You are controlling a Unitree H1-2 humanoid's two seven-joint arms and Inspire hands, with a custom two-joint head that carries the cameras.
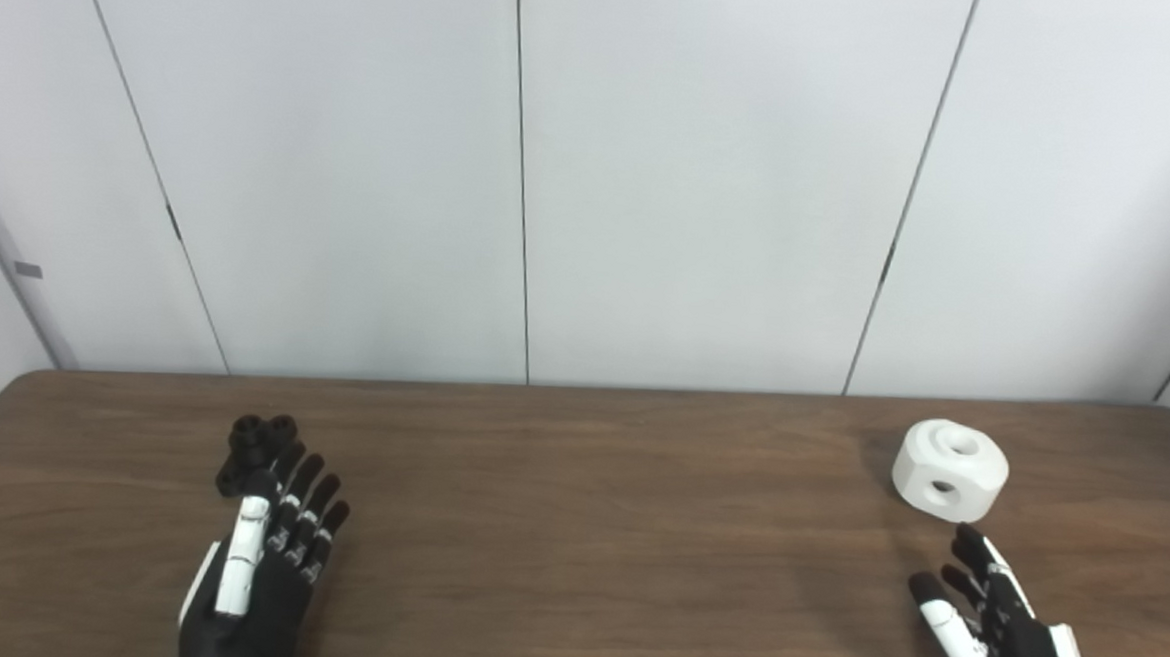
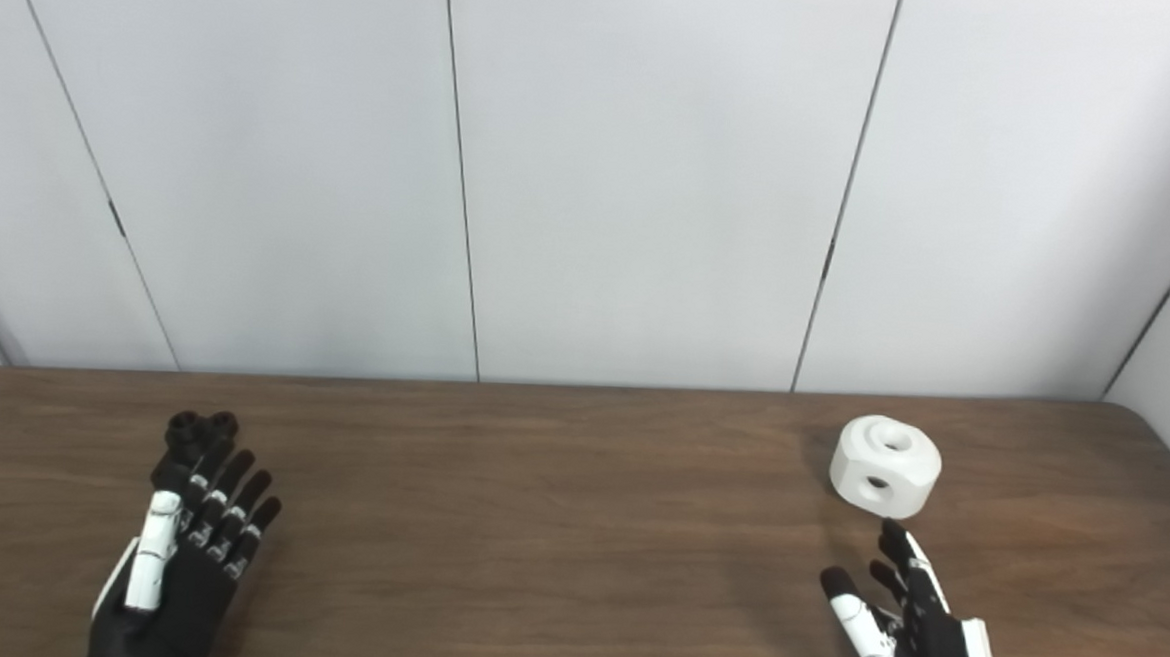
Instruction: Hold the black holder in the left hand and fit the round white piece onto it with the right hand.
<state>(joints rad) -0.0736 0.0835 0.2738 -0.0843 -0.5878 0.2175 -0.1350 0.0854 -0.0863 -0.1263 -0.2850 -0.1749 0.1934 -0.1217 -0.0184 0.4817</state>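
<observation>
The black holder [image 1: 255, 449] lies just beyond the fingertips of the left hand [image 1: 260, 567], whose fingers are spread and hold nothing. The round white piece [image 1: 949, 470] sits just ahead of the right hand [image 1: 992, 630], also spread and empty. I think each hand should reach forward and close around its part squarely. The near side of the holder is hidden by the fingers, and the right palm is cut off.

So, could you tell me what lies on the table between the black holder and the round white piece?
Nothing: between the black holder and the round white piece only bare table shows, in both eye views.
</observation>
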